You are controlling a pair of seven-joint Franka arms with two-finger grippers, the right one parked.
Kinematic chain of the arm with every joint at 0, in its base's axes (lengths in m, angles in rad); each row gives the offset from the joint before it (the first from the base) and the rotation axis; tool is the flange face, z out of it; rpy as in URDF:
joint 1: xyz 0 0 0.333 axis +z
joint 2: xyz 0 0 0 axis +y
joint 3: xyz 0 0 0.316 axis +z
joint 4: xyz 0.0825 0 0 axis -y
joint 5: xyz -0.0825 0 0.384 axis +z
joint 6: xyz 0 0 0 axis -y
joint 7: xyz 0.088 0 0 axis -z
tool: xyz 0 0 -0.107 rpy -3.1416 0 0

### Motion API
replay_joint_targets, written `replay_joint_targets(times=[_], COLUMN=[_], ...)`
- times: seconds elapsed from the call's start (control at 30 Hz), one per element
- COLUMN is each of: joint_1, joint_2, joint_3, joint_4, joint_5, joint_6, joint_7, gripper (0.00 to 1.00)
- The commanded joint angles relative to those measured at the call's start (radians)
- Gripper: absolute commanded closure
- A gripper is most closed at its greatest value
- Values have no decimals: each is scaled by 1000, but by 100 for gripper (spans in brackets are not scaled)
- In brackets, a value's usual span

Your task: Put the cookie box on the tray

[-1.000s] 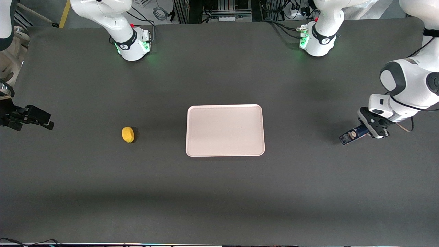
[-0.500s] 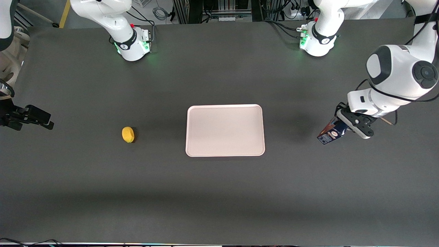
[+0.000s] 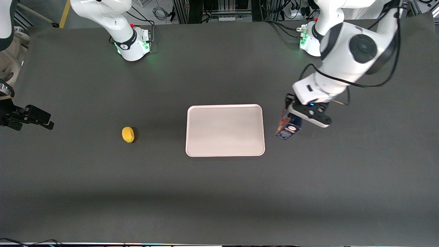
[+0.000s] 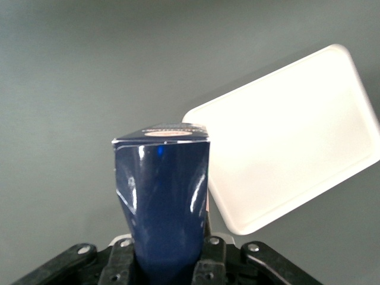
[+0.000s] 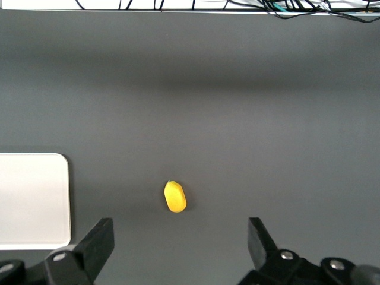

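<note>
Gripper pinching the shiny, long, dark blue cookie box, up in the air just beside the tray. Smooth, flat, pale tray with round corners. Small round yellow thing well apart from the tray, on the dark desk.

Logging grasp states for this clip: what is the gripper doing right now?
Left gripper: shut on the cookie box, carrying it in the air just beside the tray, in from the working arm's end of the table.
</note>
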Motion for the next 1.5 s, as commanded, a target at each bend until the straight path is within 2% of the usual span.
replay_joint_targets(times=[0.0,0.07,0.23,0.3,0.47,0.83,1.03,1.2,1.47], joint_1=[-54,-74,-106,-111,-131,-176,-184,-195,-204], joint_2=[65,86,152,175,230,367,404,435,464], joint_3=[-22,-42,-75,-78,-84,-79,-76,-72,-55], joint_4=[80,83,114,115,115,114,112,111,112], joint_5=[12,29,159,186,207,305,322,376,382], joint_6=[-23,-14,-6,-1,40,172,197,207,237], joint_7=[-175,-253,-447,-497,-574,-703,-749,-800,-814], gripper=[67,67,66,66,66,65,65,65,64])
